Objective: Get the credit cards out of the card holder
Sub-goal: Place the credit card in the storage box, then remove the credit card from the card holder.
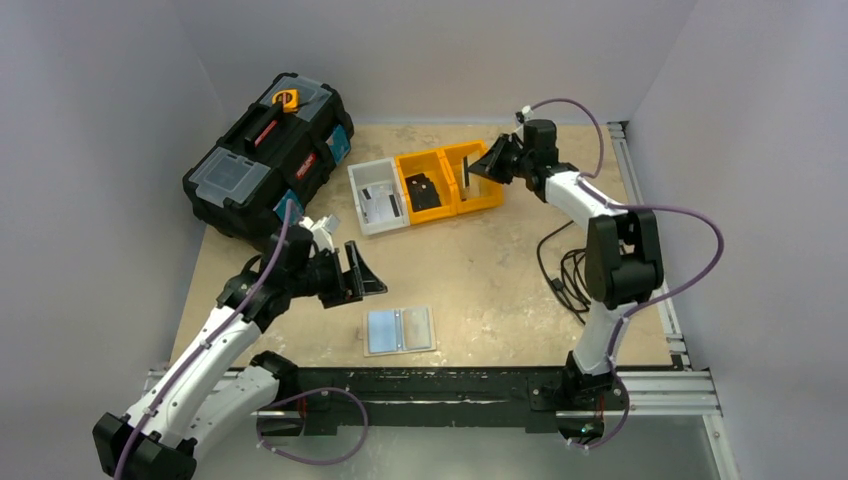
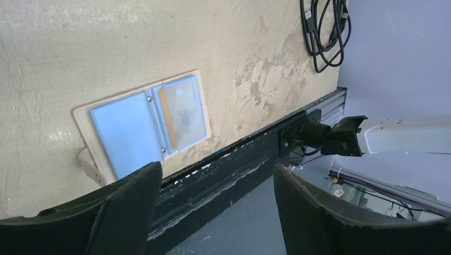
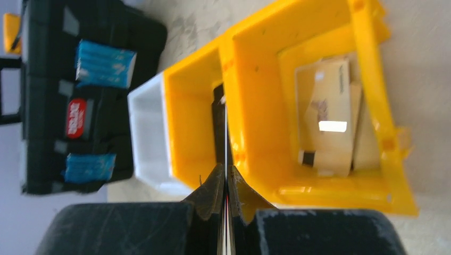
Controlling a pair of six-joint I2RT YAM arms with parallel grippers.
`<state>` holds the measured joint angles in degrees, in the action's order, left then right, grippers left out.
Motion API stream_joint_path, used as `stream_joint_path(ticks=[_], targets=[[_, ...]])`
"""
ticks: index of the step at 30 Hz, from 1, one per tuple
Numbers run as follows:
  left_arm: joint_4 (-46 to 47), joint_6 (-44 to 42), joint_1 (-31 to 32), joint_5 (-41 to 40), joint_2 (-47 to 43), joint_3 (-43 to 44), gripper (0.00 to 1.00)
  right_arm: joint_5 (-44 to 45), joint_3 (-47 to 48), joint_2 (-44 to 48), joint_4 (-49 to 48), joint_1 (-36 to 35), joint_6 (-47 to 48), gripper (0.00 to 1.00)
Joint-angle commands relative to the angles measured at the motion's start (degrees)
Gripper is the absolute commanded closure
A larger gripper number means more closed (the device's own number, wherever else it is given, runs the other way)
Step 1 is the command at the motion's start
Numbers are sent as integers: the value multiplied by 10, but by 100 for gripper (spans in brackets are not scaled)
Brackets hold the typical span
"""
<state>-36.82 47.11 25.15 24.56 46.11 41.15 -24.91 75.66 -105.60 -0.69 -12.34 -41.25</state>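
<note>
The card holder (image 1: pixel 400 329) lies open and flat near the table's front edge, showing bluish sleeves and a pale border. In the left wrist view the card holder (image 2: pixel 119 133) has a beige credit card (image 2: pixel 183 111) in its right sleeve. My left gripper (image 1: pixel 362 270) hangs open and empty, above and to the left of the holder; its fingertips (image 2: pixel 143 180) frame the table's edge. My right gripper (image 3: pixel 226 178) is shut on a thin card (image 3: pixel 226 127) seen edge-on, over the wall between the two yellow bins (image 3: pixel 266 79). Several beige cards (image 3: pixel 330 125) lie in the right-hand bin.
A white bin (image 1: pixel 378 197) and two yellow bins (image 1: pixel 450 182) stand in a row at the back. A black toolbox (image 1: pixel 268 155) sits at the back left. A coiled black cable (image 1: pixel 568 272) lies by the right arm. A black rail (image 1: pixel 440 385) runs along the front.
</note>
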Motion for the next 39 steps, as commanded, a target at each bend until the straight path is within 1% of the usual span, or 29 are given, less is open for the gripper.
stream_joint_path(ticks=[1, 6, 9, 10, 12, 18, 22, 24, 26, 29, 34, 39], targets=[[-21, -19, -1, -7, -15, 25, 24, 55, 101, -57, 67, -3, 54, 100], [-32, -22, 0, -4, -21, 24, 24, 100, 184, -120, 116, -3, 77, 100], [-33, -23, 0, -3, -23, 22, 24, 97, 219, -152, 136, -3, 87, 100], [-33, -23, 0, -2, -23, 21, 24, 92, 224, -159, 136, -3, 88, 97], [-30, -21, 0, 2, -21, 20, 23, 86, 232, -170, 138, -3, 87, 83], [-20, -21, 1, 9, -9, 10, 23, 93, 256, -170, 165, -4, 86, 57], [-3, -13, 15, -5, 5, -5, 23, 112, 269, -149, 207, -3, 85, 48], [0, -12, 41, -27, 20, -6, 23, 124, 265, -123, 227, -4, 86, 46], [6, -8, 74, -58, 39, -3, 24, 126, 240, -89, 230, -4, 78, 45], [13, -5, 135, -114, 81, 12, 27, 121, 178, -25, 220, -4, 70, 43], [12, -5, 231, -212, 172, 47, 33, 115, 36, 98, 186, -5, 60, 40], [-3, -13, 328, -290, 283, 120, 40, 112, -105, 210, 167, -8, 58, 39]])
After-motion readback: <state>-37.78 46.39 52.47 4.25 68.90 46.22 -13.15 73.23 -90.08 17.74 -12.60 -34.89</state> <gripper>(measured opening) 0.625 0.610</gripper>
